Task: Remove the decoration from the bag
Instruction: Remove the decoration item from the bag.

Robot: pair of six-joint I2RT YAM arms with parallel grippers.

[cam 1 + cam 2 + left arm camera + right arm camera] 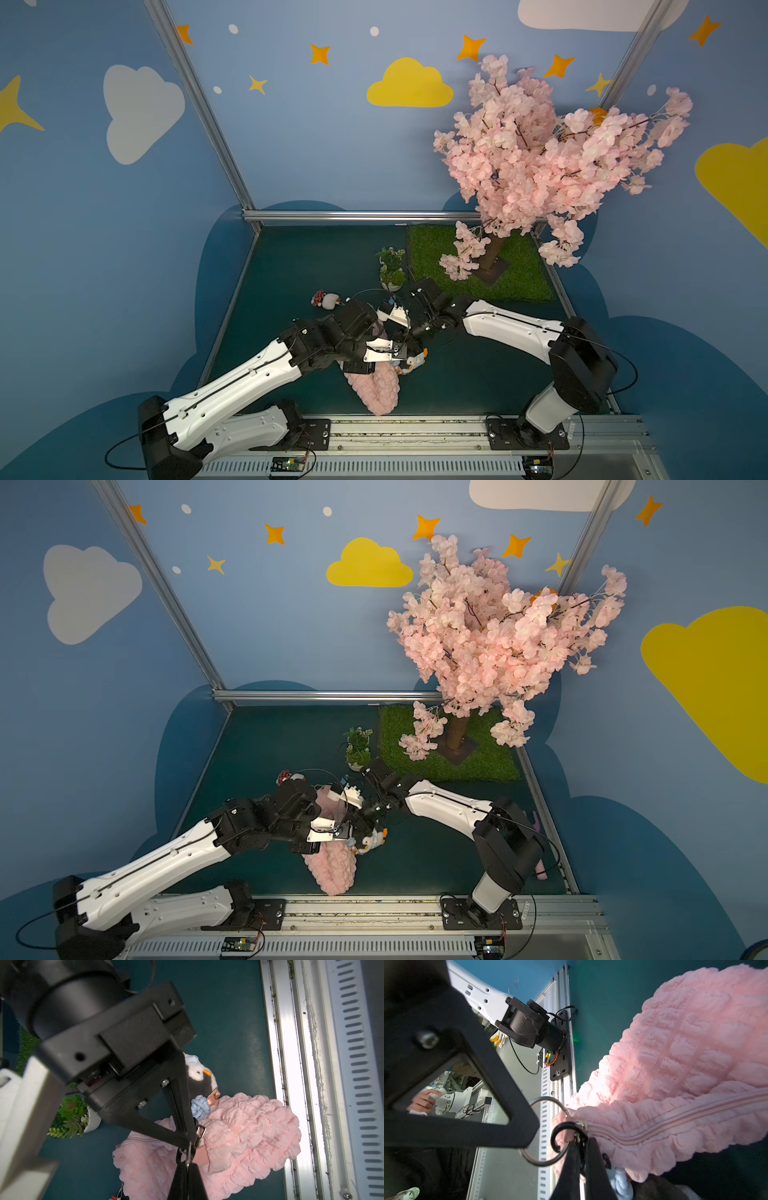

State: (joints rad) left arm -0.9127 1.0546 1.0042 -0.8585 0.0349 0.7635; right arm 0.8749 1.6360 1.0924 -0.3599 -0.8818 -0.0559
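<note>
**Freeing the penguin charm from the bag's corner**

Lying on the dark green bench [478, 374] close to the front rail, the bag [376, 386] has its ringed corner caught between the tips of both arms. The left end effector [187, 1159] is pinched fully closed on what looks like the metal ring [544, 1097]. The right end effector [581, 1142] is likewise clamped tight, on the clasp [552, 1136] beside the zip end. The penguin charm [199, 1078] and its blue rope knot [200, 1105] sit just beside that hardware, touching the plush.

To do this well, I judge the left should brace the ring while the right presses the clasp's gate and slides the hook along and off the ring in small motions. Pulling straight apart would likely only drag the soft bag. Exactly which part each tip pinches is partly hidden.

No brand, label or writing is readable anywhere.
</note>
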